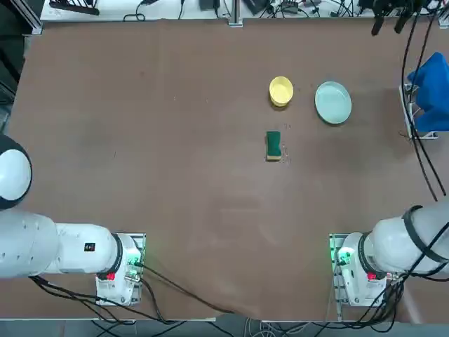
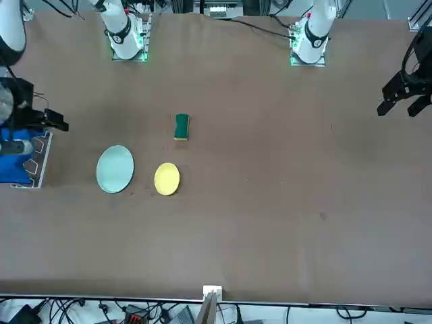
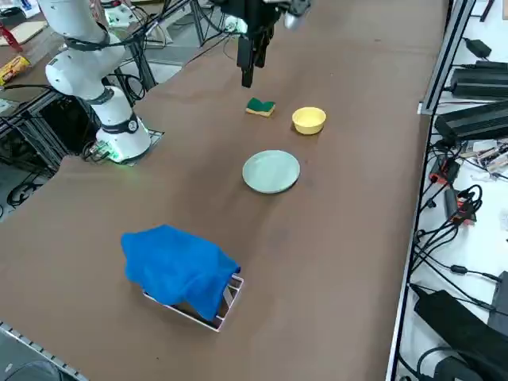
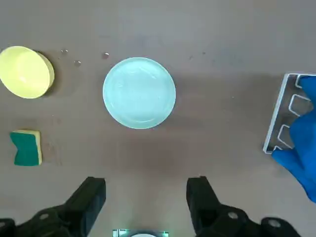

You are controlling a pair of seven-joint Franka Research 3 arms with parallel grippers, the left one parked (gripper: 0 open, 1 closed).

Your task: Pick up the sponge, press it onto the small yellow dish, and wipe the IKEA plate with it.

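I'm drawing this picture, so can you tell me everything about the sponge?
The sponge is a small block with a dark green top and a yellow layer beneath. It looks soft, and one long side seems to curve inward. It lies flat on the brown table, near the yellow dish but apart from it. No jaws touch it.

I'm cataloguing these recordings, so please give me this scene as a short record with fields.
sponge: on the table, green side up, yellow layer beneath
small yellow dish: upright on the table, near the sponge, apart from it
IKEA plate: pale blue-green, flat on the table beside the dish, not touching
blue cloth: draped over a white rack
right gripper: open, above the table, holding nothing
task stage: sponge not yet picked up
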